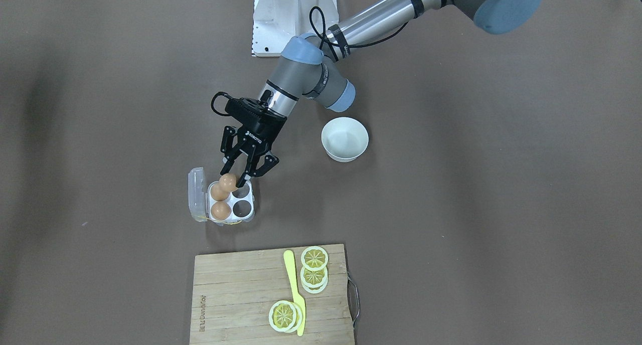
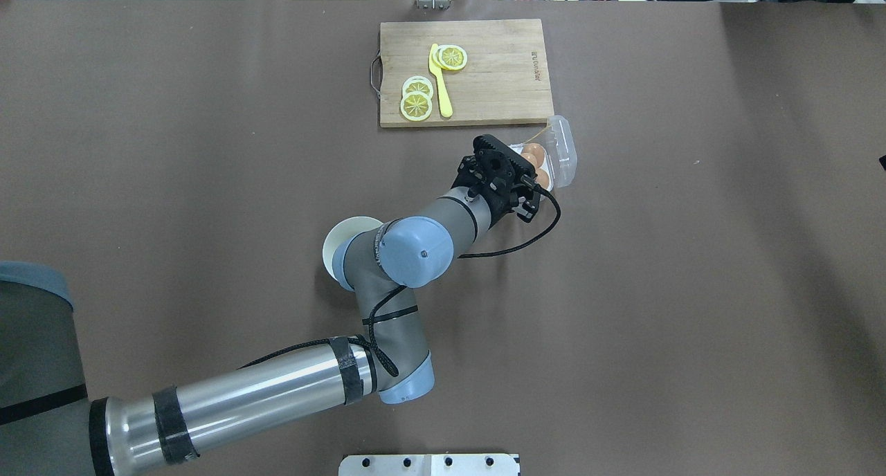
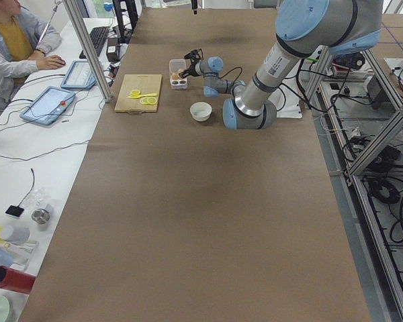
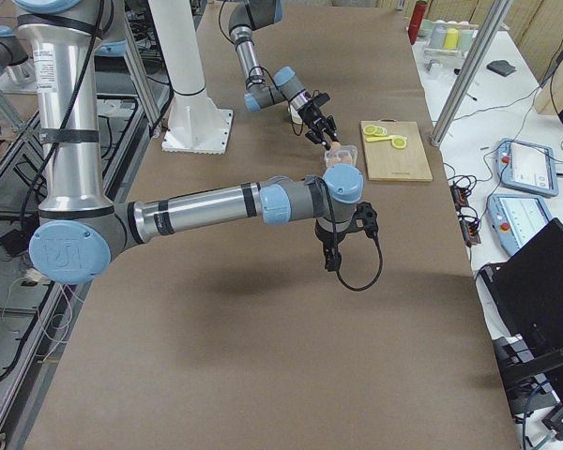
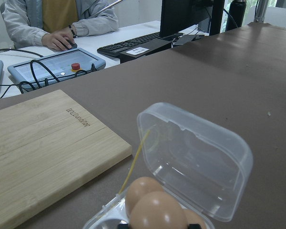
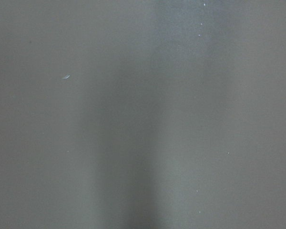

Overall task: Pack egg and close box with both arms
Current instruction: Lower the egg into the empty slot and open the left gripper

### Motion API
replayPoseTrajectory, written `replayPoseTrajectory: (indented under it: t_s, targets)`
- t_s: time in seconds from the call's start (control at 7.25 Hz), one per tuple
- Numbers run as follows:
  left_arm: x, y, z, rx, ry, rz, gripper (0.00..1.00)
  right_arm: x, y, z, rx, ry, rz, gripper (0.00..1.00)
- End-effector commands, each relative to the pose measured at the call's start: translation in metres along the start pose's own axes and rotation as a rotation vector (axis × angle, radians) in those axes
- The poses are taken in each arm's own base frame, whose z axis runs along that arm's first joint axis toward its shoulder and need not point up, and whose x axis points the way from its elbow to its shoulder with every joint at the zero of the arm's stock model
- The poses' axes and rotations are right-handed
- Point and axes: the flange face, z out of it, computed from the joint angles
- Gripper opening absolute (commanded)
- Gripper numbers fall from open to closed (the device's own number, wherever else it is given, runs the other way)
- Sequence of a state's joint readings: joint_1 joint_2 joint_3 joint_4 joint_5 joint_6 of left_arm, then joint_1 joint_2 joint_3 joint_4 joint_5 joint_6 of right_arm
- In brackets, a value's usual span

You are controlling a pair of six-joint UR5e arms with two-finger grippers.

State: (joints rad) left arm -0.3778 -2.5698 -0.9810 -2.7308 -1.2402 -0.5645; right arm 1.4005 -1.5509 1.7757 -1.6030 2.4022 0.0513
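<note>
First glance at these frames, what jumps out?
The left gripper holds a brown egg just over the open egg carton at mid-table. Two other eggs sit in the cells on the carton's lid side, and the other two cells are bare. A white bowl stands nearby, and a wooden cutting board at the operators' edge carries lemon slices and a yellow knife.

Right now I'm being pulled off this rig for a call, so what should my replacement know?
Left end effector: shut on the egg, just above the open box.
Right end effector: hangs in the air apart from the box; open.
Done: two eggs seated, lid up.
Left to do: set this egg in one of the two empty cells, release, close the lid with both arms.
</note>
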Motion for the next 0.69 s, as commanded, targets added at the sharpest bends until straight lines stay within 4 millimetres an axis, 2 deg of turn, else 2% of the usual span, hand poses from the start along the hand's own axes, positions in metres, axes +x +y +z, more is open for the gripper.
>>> replayPoseTrajectory:
  t_s: [0.0,0.14,0.28,0.41,0.55]
  targets:
    - [0.0,-0.001,0.0,0.005,-0.005,-0.001,0.71,0.0,0.0,0.0,0.0,-0.002,0.0,1.0]
    - [0.0,0.0,0.001,0.004,-0.009,-0.003,0.8,-0.001,-0.001,-0.001,0.001,-0.003,0.014,1.0]
    - [-0.001,0.002,0.001,0.002,-0.012,-0.003,0.84,-0.004,-0.003,-0.002,0.004,-0.004,0.023,1.0]
    - [0.0,-0.001,0.001,0.005,-0.008,-0.005,0.84,-0.006,-0.003,-0.004,0.008,-0.004,0.027,1.0]
    - [0.003,-0.012,-0.002,0.016,0.004,-0.022,0.81,-0.005,-0.003,-0.003,0.007,-0.004,0.03,1.0]
